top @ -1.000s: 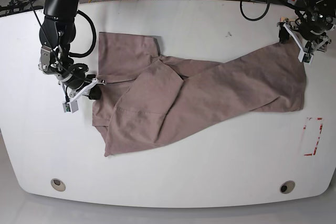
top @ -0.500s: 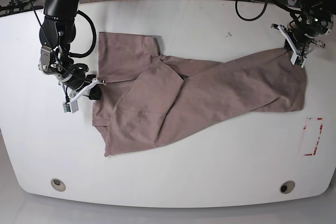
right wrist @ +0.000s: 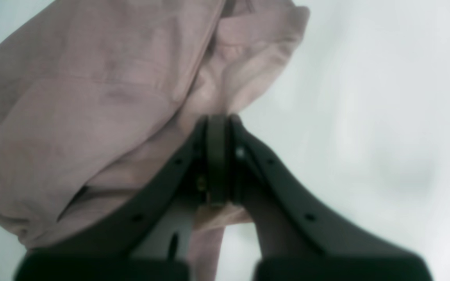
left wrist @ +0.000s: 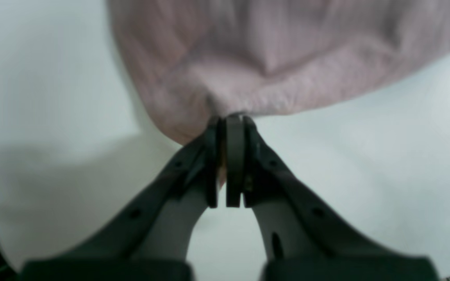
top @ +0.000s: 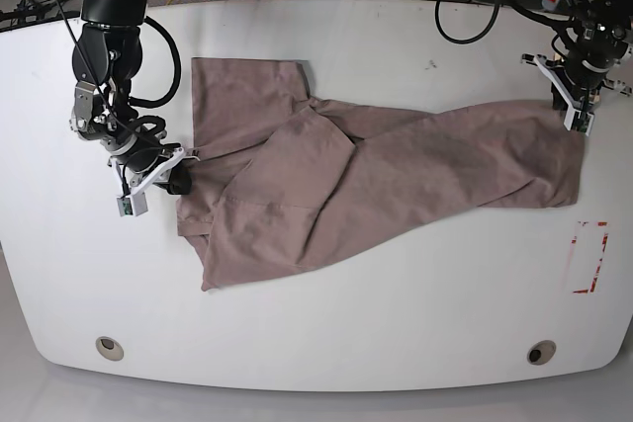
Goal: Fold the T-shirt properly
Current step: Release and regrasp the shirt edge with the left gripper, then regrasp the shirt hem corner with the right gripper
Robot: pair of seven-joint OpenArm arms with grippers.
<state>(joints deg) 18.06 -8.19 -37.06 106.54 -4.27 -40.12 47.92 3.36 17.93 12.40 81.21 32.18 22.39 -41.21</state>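
Mauve-taupe T-shirt [top: 376, 180] is lying crumpled and twisted across the white table [top: 396, 313], stretching from the base view's left side to its far right edge, with folds overlapping near the middle.

Left gripper [top: 577, 106] is pinching the garment's edge at the base view's right end; jaws are clamped together on a tuck of fabric. Right gripper [top: 158, 173] is likewise closed on the cloth edge at the base view's left side, a strip of fabric passing between its jaws.

Step in hand, as judged: both arms are gripping opposite ends, presumably to spread the shirt flat before any fold. Doing it well means drawing the ends apart evenly, keeping the cloth low over the table, and stopping once the diagonal twist is pulled out; soft thin fabric is likely to slip from a shallow pinch, so tension should be building gently.

View comparison: the base view is giving the whole layout and the twist, but hiding the contact at the jaws. The left wrist view [left wrist: 227, 121] is showing puckers radiating from the pinch; the right wrist view [right wrist: 217, 121] is showing fabric trapped between the fingers and hanging below.
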